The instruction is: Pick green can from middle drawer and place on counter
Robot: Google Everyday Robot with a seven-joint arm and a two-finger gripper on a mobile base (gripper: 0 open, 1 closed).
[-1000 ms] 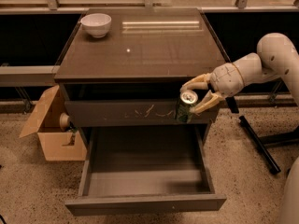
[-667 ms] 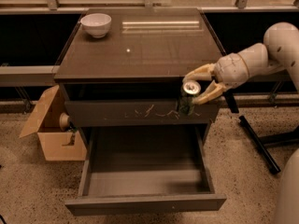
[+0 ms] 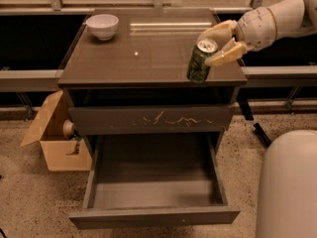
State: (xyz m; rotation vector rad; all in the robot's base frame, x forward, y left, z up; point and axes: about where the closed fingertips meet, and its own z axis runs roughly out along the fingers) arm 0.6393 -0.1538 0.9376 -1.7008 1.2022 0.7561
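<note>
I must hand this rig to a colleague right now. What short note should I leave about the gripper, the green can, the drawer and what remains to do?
Gripper: shut on the green can, above the front right part of the counter.
Green can: out of the drawer and tilted. Its base is at or just above the counter near the front edge; I cannot tell whether it touches.
Middle drawer: pulled open, nothing inside.
Done: the can is lifted from the drawer and brought to the counter.
Left: set the can upright, probably a little further from the edge, then open the gripper and withdraw.
</note>
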